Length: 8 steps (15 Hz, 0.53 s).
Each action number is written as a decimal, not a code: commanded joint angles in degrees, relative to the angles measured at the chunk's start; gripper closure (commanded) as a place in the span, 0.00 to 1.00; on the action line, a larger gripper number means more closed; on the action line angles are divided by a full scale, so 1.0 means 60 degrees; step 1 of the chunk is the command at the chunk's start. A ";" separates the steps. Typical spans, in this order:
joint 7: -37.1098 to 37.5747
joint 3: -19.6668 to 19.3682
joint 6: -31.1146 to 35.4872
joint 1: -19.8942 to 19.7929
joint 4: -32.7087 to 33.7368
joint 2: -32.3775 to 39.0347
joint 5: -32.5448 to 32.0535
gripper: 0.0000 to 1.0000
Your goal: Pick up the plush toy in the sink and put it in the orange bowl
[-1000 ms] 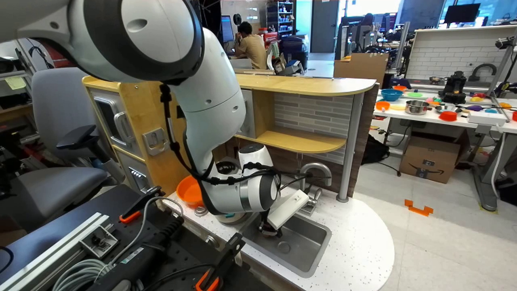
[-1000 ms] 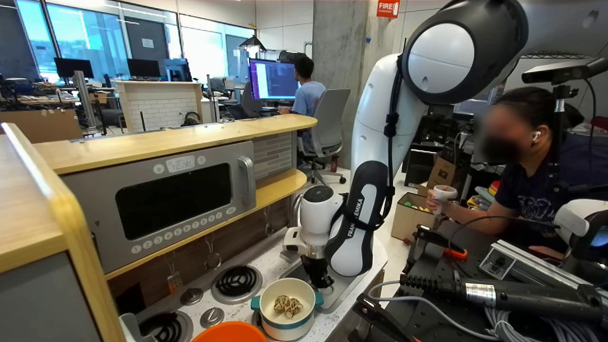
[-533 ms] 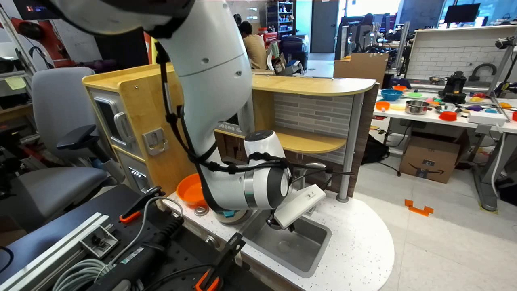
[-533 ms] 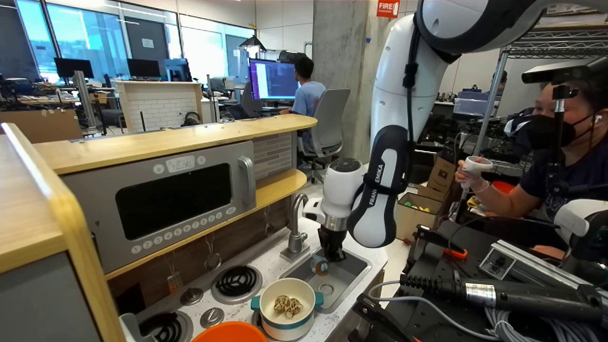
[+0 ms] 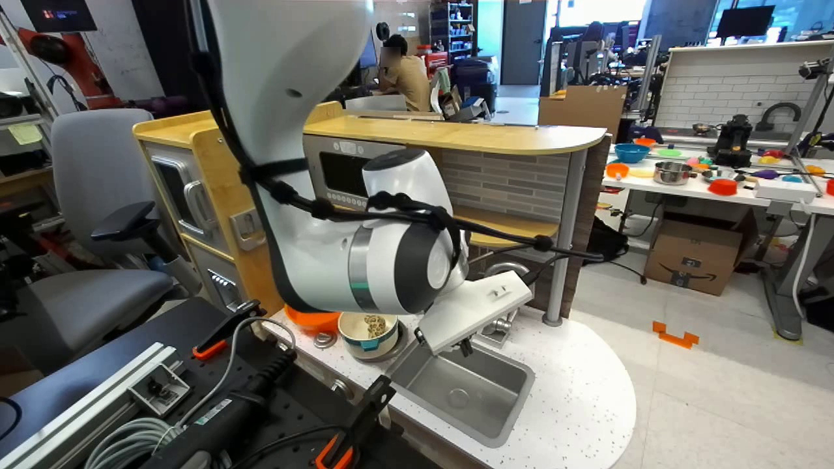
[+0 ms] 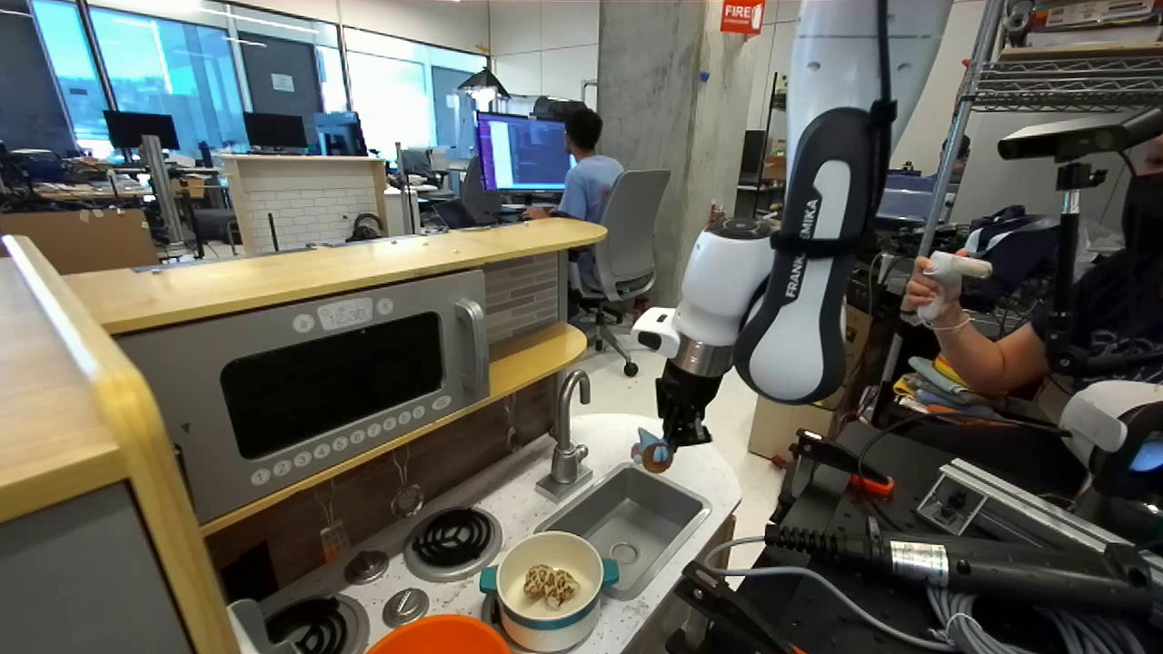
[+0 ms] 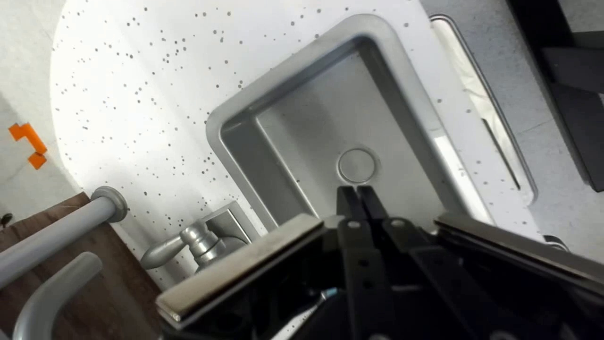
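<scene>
The plush toy [image 6: 654,454], brownish-tan with light blue parts, hangs at the fingertips of my gripper [image 6: 681,440] in an exterior view, above the far side of the sink [image 6: 668,522]. In the wrist view the fingers of my gripper [image 7: 357,190] are almost together and the toy is hidden. In an exterior view the white camera housing hides the toy and most of the fingers. The bare sink also shows in an exterior view [image 5: 485,384] and in the wrist view [image 7: 321,118]. The orange bowl [image 5: 314,320] sits at the counter's far end, partly hidden by the arm; it is cut off in an exterior view [image 6: 440,634].
A cream pot [image 6: 518,604] with teal handles, holding a spotted lump [image 6: 551,586], stands between sink and orange bowl. The faucet [image 6: 568,427] rises behind the sink. Burners [image 6: 454,538] and knobs lie along the counter. A shelf unit with a microwave [image 6: 336,386] overhangs the back.
The gripper has risen out of the sink with the toy at its fingertips. In both exterior views the arm is higher, and the sink and pot are more exposed.
</scene>
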 commanded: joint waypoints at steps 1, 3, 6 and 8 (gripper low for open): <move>0.0023 0.0374 -0.0073 -0.0312 -0.2374 -0.2331 -0.0241 0.99; 0.0206 0.0459 -0.0368 0.0041 -0.3282 -0.3324 -0.0019 0.99; 0.0840 0.0522 -0.0559 0.0993 -0.4352 -0.4606 0.0285 0.99; 0.1347 0.0821 -0.0636 0.1540 -0.4802 -0.5270 0.0348 0.99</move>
